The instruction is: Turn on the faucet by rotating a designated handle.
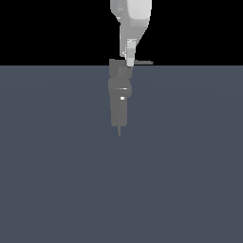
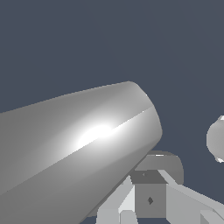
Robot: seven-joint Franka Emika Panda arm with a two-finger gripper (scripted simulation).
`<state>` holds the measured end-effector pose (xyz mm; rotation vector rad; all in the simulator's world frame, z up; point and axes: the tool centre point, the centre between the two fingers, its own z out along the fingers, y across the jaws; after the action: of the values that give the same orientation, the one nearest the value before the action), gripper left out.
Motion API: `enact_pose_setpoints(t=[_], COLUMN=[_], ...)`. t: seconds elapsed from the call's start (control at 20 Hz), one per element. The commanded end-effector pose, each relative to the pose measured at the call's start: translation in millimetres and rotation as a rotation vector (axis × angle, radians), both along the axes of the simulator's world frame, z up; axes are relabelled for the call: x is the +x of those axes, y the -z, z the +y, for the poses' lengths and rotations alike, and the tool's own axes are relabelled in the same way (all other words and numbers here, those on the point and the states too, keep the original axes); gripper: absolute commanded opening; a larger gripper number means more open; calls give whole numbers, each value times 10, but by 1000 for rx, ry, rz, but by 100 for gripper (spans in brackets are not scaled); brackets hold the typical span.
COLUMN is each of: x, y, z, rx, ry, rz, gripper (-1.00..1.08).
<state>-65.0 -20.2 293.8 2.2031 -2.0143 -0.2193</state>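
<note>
The grey faucet (image 1: 119, 97) stands upright in the middle of the exterior view, with a thin tip at its bottom and a blocky head (image 1: 116, 69) on top. Its handle (image 1: 144, 62), a thin flat bar, sticks out from the head toward the exterior view's right. My white gripper (image 1: 130, 63) comes down from above, and its one visible finger (image 1: 130, 52) meets the handle right beside the head. I see the finger edge-on, so the jaw gap is hidden. The wrist view is filled by a thick grey cylinder (image 2: 78, 144) of the faucet, with a darker block (image 2: 151, 199) between pale finger parts (image 2: 124, 203).
A flat blue-grey floor (image 1: 57, 166) spreads under the faucet, with black background above it. A rounded grey shape (image 2: 216, 140) shows at the edge of the wrist view.
</note>
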Motion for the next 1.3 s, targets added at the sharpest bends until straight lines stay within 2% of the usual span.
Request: enact_pose_setpoints(t=[0.0,1.25], x=[49,573], y=[6,80], z=[-76,-718], rx=[-1,-4], ry=[5,26], rz=[-2,-9], gripper=[-100,-100])
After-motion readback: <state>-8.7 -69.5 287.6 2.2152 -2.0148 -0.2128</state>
